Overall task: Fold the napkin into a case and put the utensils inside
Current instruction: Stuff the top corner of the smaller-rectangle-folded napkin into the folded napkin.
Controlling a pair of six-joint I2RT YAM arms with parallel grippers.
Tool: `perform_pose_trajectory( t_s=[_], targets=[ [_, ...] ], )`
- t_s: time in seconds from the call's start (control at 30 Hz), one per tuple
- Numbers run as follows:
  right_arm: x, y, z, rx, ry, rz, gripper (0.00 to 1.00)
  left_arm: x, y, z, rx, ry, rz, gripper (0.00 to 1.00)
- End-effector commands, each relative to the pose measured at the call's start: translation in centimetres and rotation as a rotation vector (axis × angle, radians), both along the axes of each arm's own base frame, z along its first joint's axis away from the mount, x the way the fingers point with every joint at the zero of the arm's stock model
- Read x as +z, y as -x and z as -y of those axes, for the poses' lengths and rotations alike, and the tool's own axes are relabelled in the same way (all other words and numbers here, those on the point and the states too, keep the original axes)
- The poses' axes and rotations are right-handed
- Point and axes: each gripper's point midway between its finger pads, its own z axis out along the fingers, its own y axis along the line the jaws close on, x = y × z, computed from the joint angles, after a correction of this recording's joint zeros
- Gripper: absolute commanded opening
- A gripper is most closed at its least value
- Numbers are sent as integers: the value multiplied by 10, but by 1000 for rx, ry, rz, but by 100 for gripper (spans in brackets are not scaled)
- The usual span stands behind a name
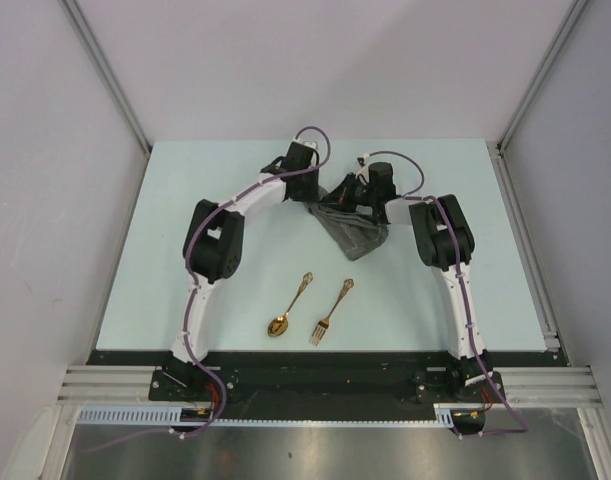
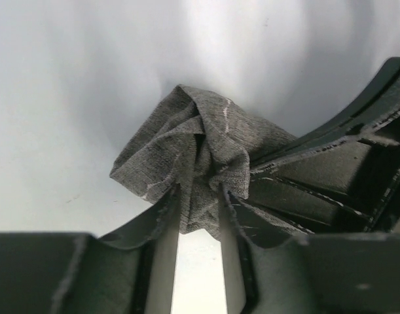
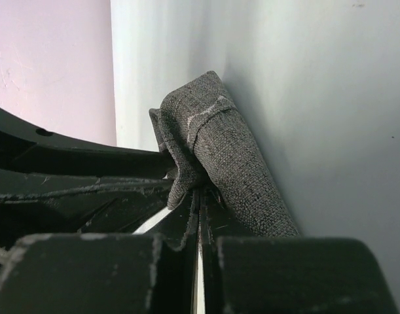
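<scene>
The dark grey napkin is bunched up and lifted at the back middle of the table, hanging between both grippers. My right gripper is shut on a fold of the napkin, its jaws pressed together. My left gripper is closing, its fingers still apart; a crumpled corner of the napkin hangs between the tips with light showing below it. The gold spoon and gold fork lie side by side on the table near the front, apart from both grippers.
The pale table is bordered by grey walls on three sides and a black rail at the near edge. The two arm bases sit at the front left and front right.
</scene>
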Motion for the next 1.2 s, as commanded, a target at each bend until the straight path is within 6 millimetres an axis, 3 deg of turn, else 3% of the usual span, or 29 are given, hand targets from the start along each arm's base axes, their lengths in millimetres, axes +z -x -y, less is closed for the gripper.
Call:
perform_pose_trajectory(
  t_s=[0.0, 0.33, 0.43, 0.47, 0.53, 0.57, 0.63, 0.67, 0.7, 0.77, 0.97, 1.17],
  targets=[
    [10, 0, -3, 19, -17, 37, 0, 10, -13, -9, 21, -66, 70, 30],
    [11, -1, -6, 23, -17, 40, 0, -5, -17, -3, -9, -110, 56, 29],
    [12, -1, -7, 26, -11, 43, 0, -4, -19, -3, -7, -112, 61, 19],
    [11, -1, -8, 31, -2, 44, 0, 0, -20, -2, -7, -105, 72, 8],
    [11, 0, -9, 33, 10, 47, 0, 8, -20, -2, -7, -96, 92, 0],
    [10, 1, -11, 39, 14, 48, 0, 29, -25, 2, -4, -64, 144, 0],
    [13, 2, -14, 45, 16, 53, 0, 36, -18, 2, -7, -31, 160, 0],
    [14, 2, -15, 48, 17, 54, 0, 63, -22, 5, -2, 10, 224, 0],
    [18, 1, -16, 52, 16, 64, 0, 57, -14, 4, -10, 24, 210, 0],
    [19, 2, -19, 58, 23, 62, 0, 67, -12, 9, -15, 70, 232, 0],
    [25, 1, -22, 68, 41, 72, 0, 73, -3, 13, -25, 149, 240, 0],
    [26, 6, -31, 99, 26, 57, 0, 62, 1, 18, -24, 194, 197, 0]
  ],
)
